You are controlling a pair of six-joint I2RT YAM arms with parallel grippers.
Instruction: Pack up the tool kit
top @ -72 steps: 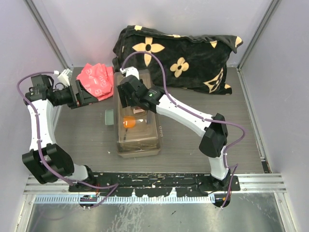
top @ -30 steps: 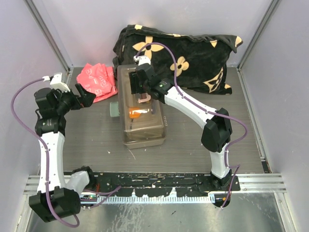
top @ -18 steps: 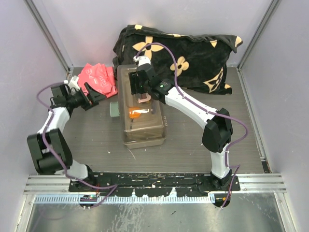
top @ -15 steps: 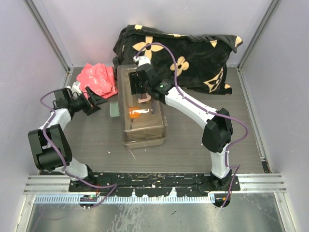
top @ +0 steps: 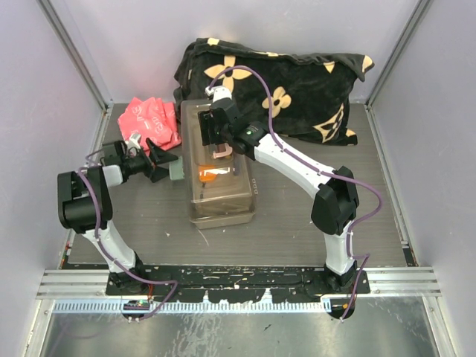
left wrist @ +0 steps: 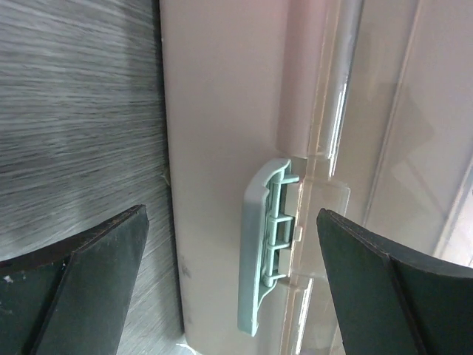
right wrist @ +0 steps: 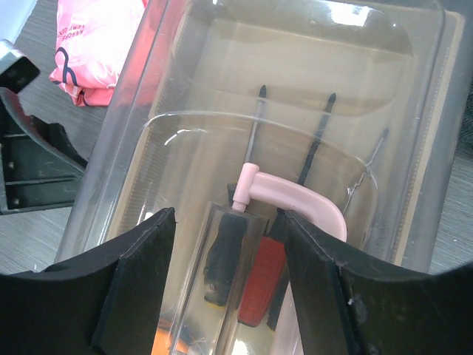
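Left fingers (left wrist: 89,288): black wedges spread wide, low beside the left wall of the box (top: 220,212). The latch (left wrist: 270,244) sits in the gap between them, and neither touches it.
Latch: pale grey-green plastic, ribbed on its inner face, standing out from the beige wall.
Right fingers (right wrist: 140,281): black, partly apart, down over the lid (right wrist: 295,74) at the handle (right wrist: 295,196). I cannot tell whether they clamp it.
Handle: cream-pink, smooth and arched, on the lid's middle line.
Box: long, rectangular, translucent grey-brown plastic with rounded corners. It stands mid-surface with the lid on, its long side running away from the arms.
Inside: screwdrivers lie side by side under the clear lid, with thin dark shafts (right wrist: 255,126), one black-and-yellow grip (right wrist: 222,259) and one red grip (right wrist: 260,281). An orange item (top: 204,175) lies near the middle, too blurred to name.
Surface (top: 312,223): dark grey and matt, with a fine wood grain.
Bag (top: 149,123): crumpled pink-red plastic with white print, just left of the box's far end.
Blanket (top: 297,89): black plush with cream flowers, bunched along the back just behind the box.
Near edge: a black plate (top: 238,277) on silver rails carries both arm bases.
Room: pale lilac-grey walls (top: 134,44) on three sides, with grey metal posts (top: 74,52) at the back corners.
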